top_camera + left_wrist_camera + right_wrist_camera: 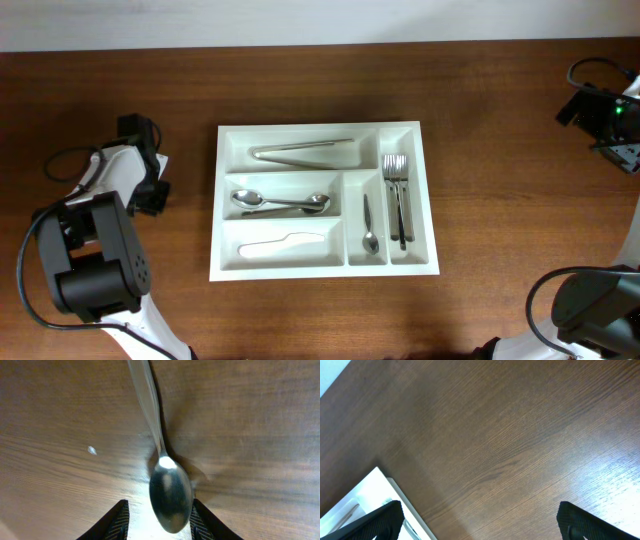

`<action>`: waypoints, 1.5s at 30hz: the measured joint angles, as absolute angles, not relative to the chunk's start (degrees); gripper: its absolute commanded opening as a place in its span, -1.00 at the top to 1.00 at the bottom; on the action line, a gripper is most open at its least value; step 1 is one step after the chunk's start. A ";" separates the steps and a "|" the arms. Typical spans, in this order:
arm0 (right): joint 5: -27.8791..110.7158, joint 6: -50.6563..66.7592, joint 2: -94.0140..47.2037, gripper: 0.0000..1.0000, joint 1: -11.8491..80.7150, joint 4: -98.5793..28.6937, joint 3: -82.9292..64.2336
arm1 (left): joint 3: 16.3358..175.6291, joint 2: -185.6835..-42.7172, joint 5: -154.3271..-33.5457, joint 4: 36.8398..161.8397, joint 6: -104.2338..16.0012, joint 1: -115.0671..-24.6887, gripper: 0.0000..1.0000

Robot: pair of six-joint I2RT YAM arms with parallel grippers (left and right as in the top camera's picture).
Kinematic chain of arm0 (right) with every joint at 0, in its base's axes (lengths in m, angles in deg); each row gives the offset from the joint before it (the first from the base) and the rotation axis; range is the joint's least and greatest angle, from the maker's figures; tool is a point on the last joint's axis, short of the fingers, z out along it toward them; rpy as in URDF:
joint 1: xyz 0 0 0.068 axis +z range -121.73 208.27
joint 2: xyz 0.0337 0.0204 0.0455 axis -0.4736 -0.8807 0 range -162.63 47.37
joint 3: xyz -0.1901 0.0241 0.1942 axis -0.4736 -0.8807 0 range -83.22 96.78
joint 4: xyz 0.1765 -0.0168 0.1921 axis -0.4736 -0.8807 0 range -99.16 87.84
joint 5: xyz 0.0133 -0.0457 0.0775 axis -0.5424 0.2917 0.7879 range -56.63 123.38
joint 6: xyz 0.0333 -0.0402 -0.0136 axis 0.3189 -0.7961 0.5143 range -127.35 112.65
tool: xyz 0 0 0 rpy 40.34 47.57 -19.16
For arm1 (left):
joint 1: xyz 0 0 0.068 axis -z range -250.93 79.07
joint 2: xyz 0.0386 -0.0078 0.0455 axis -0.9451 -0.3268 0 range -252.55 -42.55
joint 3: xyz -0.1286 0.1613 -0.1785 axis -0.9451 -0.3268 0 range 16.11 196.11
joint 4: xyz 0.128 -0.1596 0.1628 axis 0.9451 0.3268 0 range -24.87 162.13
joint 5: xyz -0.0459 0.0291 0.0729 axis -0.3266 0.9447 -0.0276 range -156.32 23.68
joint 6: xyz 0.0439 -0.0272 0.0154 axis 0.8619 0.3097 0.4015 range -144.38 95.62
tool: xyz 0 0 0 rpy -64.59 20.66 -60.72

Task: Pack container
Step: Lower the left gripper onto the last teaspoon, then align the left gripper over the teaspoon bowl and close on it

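Note:
The container, a large white tray with five compartments, lies at the table's middle and holds tongs, two spoons, a white knife, a small spoon and forks. Left of it, my left gripper is down at the table. In the left wrist view a metal spoon lies on the wood with its bowl between the fingers of that gripper. The right finger is at the bowl's edge and the left finger stands apart from it. My right gripper is wide open over bare wood, with nothing in it.
The right arm sits at the far right back edge of the table with cables. A corner of the container shows at the lower left of the right wrist view. The left arm's base fills the front left.

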State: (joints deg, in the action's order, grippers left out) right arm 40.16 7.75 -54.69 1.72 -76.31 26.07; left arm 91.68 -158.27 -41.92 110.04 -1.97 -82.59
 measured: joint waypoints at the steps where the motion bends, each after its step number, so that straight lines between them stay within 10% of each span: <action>1: 40.16 7.72 -54.69 -0.97 1.72 -76.33 26.07 | 91.65 -158.27 -41.04 109.27 -1.79 -82.11 0.18; 45: 40.16 7.72 -54.69 -0.98 1.72 -76.33 26.07 | 91.63 -158.27 -28.21 112.27 -2.23 -74.52 0.18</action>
State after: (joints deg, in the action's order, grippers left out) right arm 40.16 7.72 -54.69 1.72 -76.33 26.07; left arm 91.63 -158.27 -28.21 112.27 -2.23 -74.52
